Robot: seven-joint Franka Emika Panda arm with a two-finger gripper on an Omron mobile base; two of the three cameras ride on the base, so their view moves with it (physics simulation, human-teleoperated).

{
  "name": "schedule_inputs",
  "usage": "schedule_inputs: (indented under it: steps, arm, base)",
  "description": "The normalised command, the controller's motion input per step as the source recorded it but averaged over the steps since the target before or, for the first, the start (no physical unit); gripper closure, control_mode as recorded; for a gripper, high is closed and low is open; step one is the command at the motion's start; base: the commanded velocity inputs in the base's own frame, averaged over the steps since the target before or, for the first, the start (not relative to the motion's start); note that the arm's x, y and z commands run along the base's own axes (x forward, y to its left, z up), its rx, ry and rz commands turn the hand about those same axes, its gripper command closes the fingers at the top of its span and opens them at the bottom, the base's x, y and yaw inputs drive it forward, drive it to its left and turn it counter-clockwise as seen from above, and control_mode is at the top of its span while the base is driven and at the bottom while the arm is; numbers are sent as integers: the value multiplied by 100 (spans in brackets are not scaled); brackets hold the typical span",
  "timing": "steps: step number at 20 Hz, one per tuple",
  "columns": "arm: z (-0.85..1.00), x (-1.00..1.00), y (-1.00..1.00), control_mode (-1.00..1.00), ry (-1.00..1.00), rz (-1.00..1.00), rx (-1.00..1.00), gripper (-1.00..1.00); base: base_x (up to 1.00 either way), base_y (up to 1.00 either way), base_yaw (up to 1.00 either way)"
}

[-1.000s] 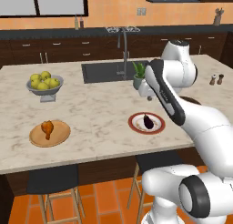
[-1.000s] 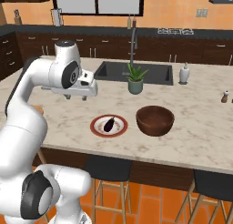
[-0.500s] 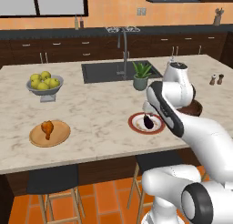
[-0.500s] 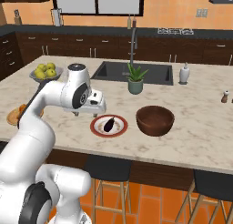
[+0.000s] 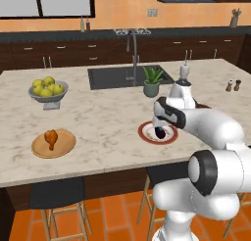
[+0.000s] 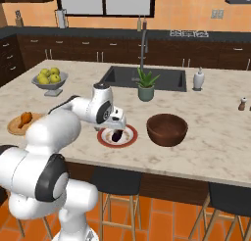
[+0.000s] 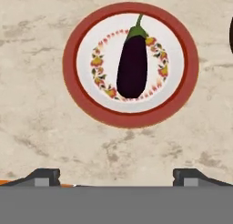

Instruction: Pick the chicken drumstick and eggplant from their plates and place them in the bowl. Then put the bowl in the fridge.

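the gripper (image 7: 116, 175) hangs spread wide and empty over the eggplant (image 7: 132, 65), which lies on the red-rimmed plate (image 7: 73, 82) near the bowl (image 6: 166, 129). it looks light, firm and smooth-skinned, likely slippery; the fat middle, across its width, seems the safest hold.

I see the gripper (image 6: 117, 128) poised just above the eggplant (image 6: 116, 135) on the red-rimmed plate (image 6: 104, 137). Right of that plate sits the bowl (image 6: 167, 130); left of it, well apart, the drumstick (image 6: 23, 119) lies on the wooden plate (image 6: 14, 129).
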Motion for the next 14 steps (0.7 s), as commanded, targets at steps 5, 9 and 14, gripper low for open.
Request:
schedule_inputs:
  steps: [5, 9, 14]
  arm:
    - [-38, 50, -6, -100, 15, 0, 0, -100]
    - [-22, 28, 0, -100, 10, 0, 0, -100]
    - [-39, 23, 0, -100, 2, 0, 0, -100]
  base:
    - [0, 0, 0]
    - [0, 0, 0]
    - [0, 0, 0]
